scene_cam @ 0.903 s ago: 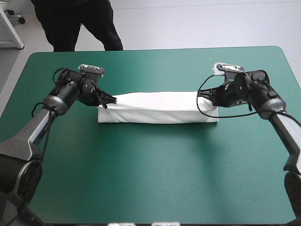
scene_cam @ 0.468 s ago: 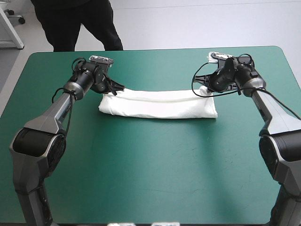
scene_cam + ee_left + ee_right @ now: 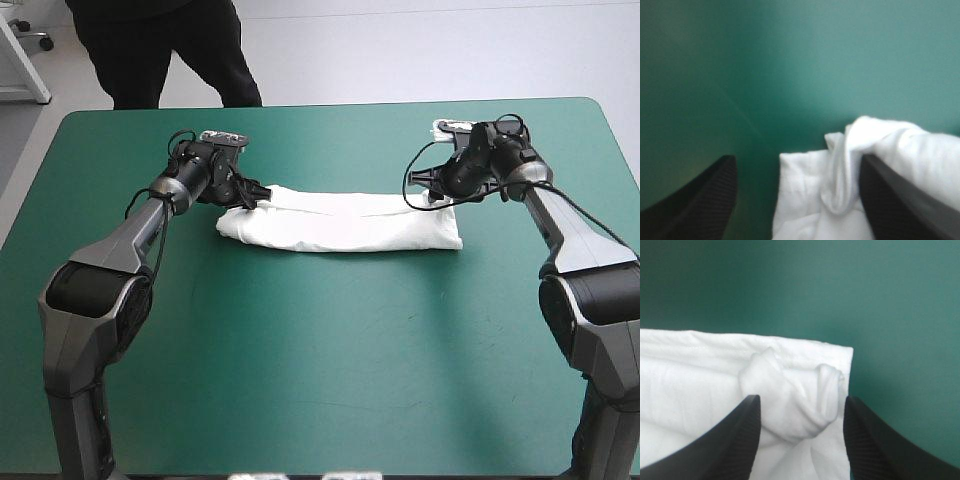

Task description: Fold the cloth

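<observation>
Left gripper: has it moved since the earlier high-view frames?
Yes. The left gripper has shifted toward the far edge of the table and inward toward the middle. It is now at the far left corner of the T-shirt.

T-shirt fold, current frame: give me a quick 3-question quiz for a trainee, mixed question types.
1. True or false: the T-shirt lies as a long folded bundle on the teal-green cover.
2. Pick one: the left gripper is A) open, B) shut on the T-shirt, C) not in view.
3. Short answer: what sits between the fingers of the right gripper?

Key: 1 true. 2 A; its fingers stand wide apart at the bundle's left end. 3 a bunched corner of the T-shirt, ungripped, fingers open.
</observation>
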### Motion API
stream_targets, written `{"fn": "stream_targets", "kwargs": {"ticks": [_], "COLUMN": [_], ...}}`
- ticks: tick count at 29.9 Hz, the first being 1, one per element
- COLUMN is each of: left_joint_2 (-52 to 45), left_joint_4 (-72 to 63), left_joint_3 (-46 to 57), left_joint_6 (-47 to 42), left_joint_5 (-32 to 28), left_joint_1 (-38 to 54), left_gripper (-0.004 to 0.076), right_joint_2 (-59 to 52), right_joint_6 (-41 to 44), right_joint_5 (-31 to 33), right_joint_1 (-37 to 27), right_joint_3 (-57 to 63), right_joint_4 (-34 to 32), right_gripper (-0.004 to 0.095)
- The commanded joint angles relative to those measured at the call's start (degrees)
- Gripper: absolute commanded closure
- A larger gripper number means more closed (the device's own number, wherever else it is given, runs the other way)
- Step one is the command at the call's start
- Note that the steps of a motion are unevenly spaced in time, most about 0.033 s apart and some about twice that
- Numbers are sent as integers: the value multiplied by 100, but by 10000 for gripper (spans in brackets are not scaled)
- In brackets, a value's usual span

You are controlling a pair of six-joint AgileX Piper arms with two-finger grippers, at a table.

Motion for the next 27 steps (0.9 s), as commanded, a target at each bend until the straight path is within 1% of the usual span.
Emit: {"fn": "stream_targets", "kwargs": {"ticks": [1,4,5,7,8,10,11,14,16,21,27], "left_joint_2": [-594,-869,-975,-1160,-1255,-1422,-1476,-1507,-1466,-1264,-892], "left_joint_4": [39,16,-18,-94,-189,-700,-1030,-1979,-2305,-2362,-2361], "left_joint_3": [-260,-260,-260,-260,-260,-260,-260,-260,-260,-247,-247], "left_joint_6": [19,19,19,89,168,413,573,1115,1359,1493,1493], "left_joint_5": [111,137,124,113,123,135,135,97,134,48,-257], "left_joint_1": [-8,-8,-8,-8,-8,-8,-8,-68,-194,-765,-1354], "left_gripper": [132,183,219,332,426,652,730,733,733,733,733], "right_joint_2": [-524,-780,-869,-1028,-1105,-1246,-1318,-1428,-1470,-1478,-1478], "right_joint_6": [-86,-170,-216,-260,-260,-260,-260,-260,-260,-260,-208], "right_joint_5": [24,88,119,220,260,284,284,326,419,534,558], "right_joint_1": [-43,-43,-43,-43,-43,-43,-43,-43,-43,-43,-43], "right_joint_3": [-202,-202,-202,-202,-202,-202,-202,-202,-202,-202,-202], "right_joint_4": [-75,-111,-111,-133,-161,-186,-186,-186,-207,-273,-273], "right_gripper": [372,393,405,431,447,485,507,549,557,557,557]}}
